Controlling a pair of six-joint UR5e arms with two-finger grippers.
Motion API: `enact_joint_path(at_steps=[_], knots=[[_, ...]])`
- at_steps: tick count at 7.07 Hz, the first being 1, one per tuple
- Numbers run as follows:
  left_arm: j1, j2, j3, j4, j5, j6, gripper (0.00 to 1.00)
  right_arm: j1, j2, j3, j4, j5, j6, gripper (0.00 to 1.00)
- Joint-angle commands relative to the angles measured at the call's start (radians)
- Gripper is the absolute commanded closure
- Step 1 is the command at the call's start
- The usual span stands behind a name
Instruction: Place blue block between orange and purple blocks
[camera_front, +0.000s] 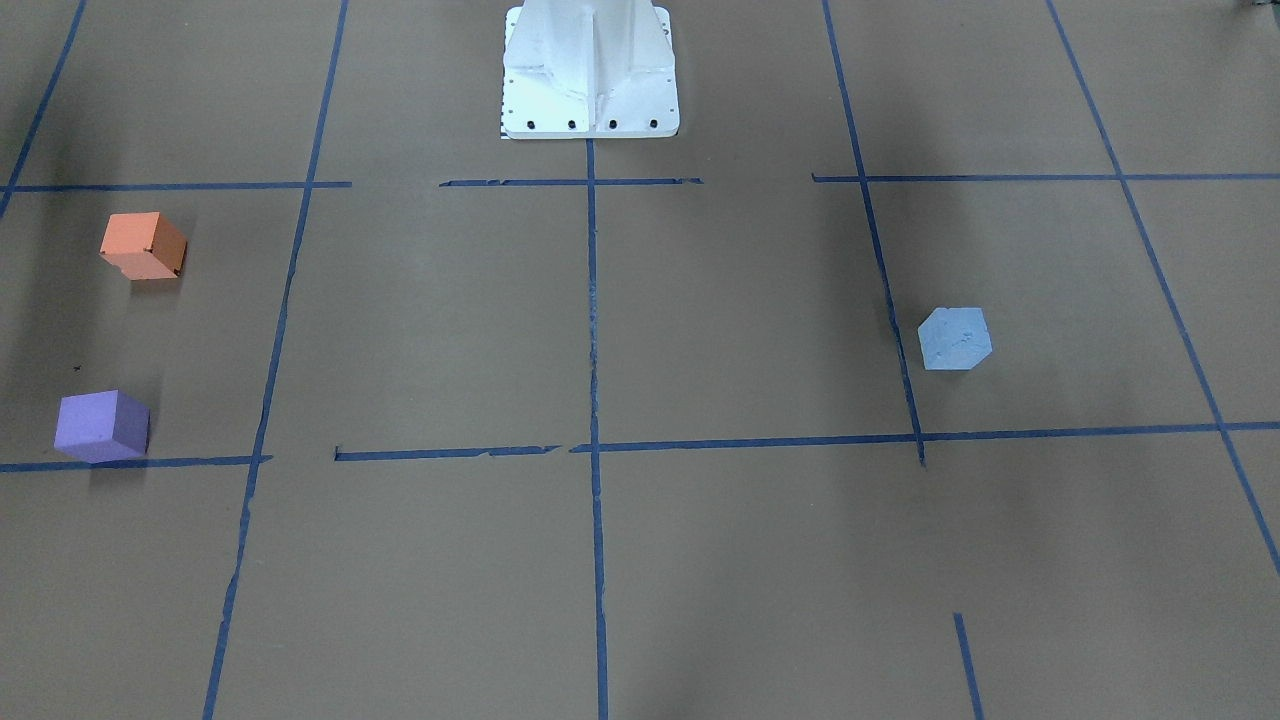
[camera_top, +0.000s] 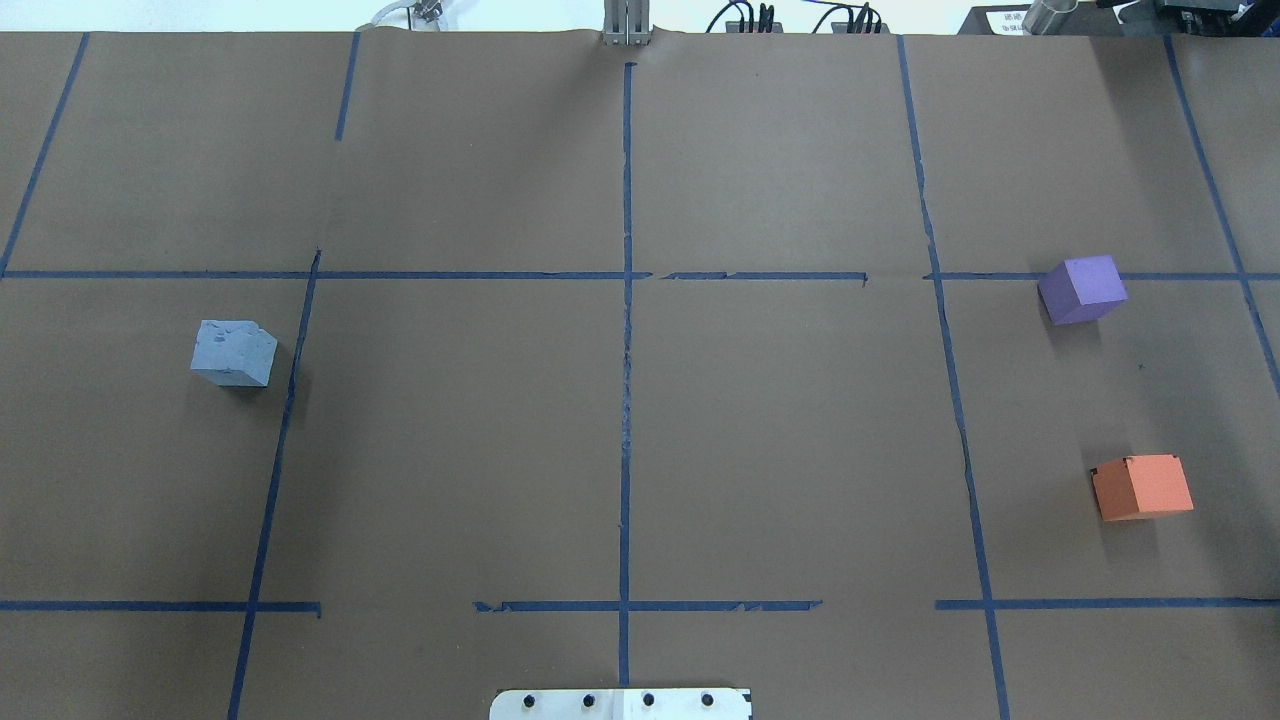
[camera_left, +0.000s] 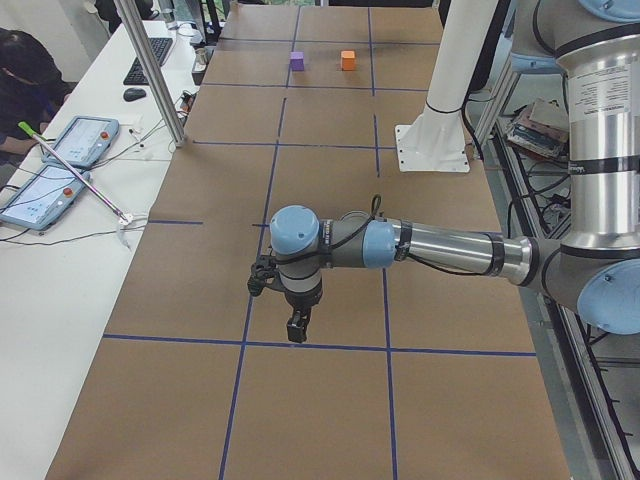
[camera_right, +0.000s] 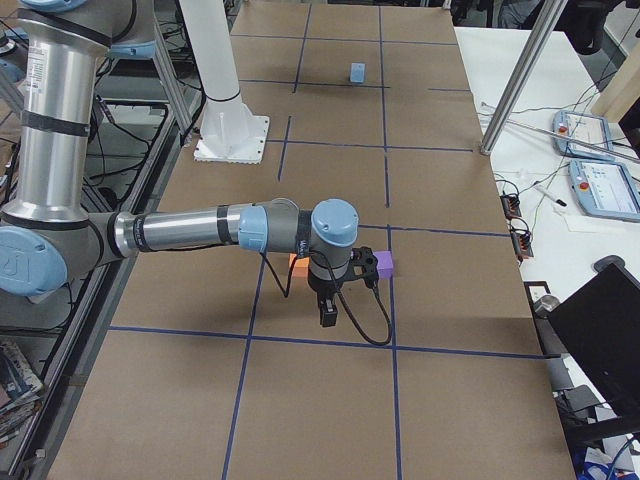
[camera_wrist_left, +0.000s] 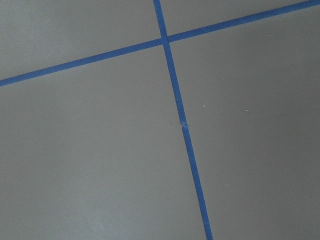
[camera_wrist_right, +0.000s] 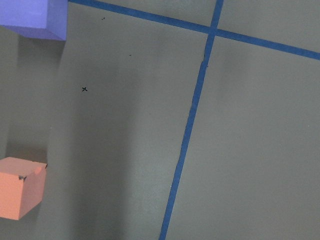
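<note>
The blue block (camera_front: 955, 339) sits on the brown paper on the robot's left side, also in the overhead view (camera_top: 234, 353). The orange block (camera_front: 144, 246) and the purple block (camera_front: 102, 425) sit apart on the right side, with a bare gap between them (camera_top: 1142, 487) (camera_top: 1082, 290). The right wrist view shows the purple block (camera_wrist_right: 35, 17) and the orange block (camera_wrist_right: 17, 194) at its left edge. My left gripper (camera_left: 297, 325) hangs above the table. My right gripper (camera_right: 328, 312) hangs near the two blocks. I cannot tell whether either is open or shut.
The white robot pedestal (camera_front: 590, 70) stands at the middle of the table's near edge. Blue tape lines (camera_top: 626, 400) cross the paper. A side table with tablets (camera_left: 60, 165) and a metal post (camera_left: 150, 70) borders the far edge. A person (camera_left: 25, 75) sits there.
</note>
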Motion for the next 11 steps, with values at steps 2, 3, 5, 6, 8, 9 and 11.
enact_joint_path(at_steps=[2,3,5,6,8,9,11], knots=[[0.002,0.002,-0.005,0.000,0.003,0.000,0.00,0.000,0.000,0.002,0.000,0.000,0.000,0.00],[0.015,-0.014,0.004,-0.011,0.006,-0.006,0.00,0.000,0.000,0.004,0.000,0.000,0.000,0.00],[0.018,-0.099,0.046,-0.203,0.006,-0.009,0.00,0.000,0.002,0.002,0.000,0.000,0.000,0.00],[0.050,-0.185,0.131,-0.260,-0.003,-0.081,0.00,0.000,0.002,0.004,0.000,0.000,0.000,0.00],[0.208,-0.199,0.129,-0.406,-0.002,-0.337,0.00,0.000,0.002,0.004,0.000,0.000,0.000,0.00],[0.361,-0.201,0.130,-0.451,0.003,-0.511,0.00,0.000,0.002,0.002,0.000,0.000,0.000,0.00],[0.481,-0.224,0.124,-0.524,0.008,-0.863,0.00,0.000,0.002,0.004,0.000,0.000,0.000,0.00]])
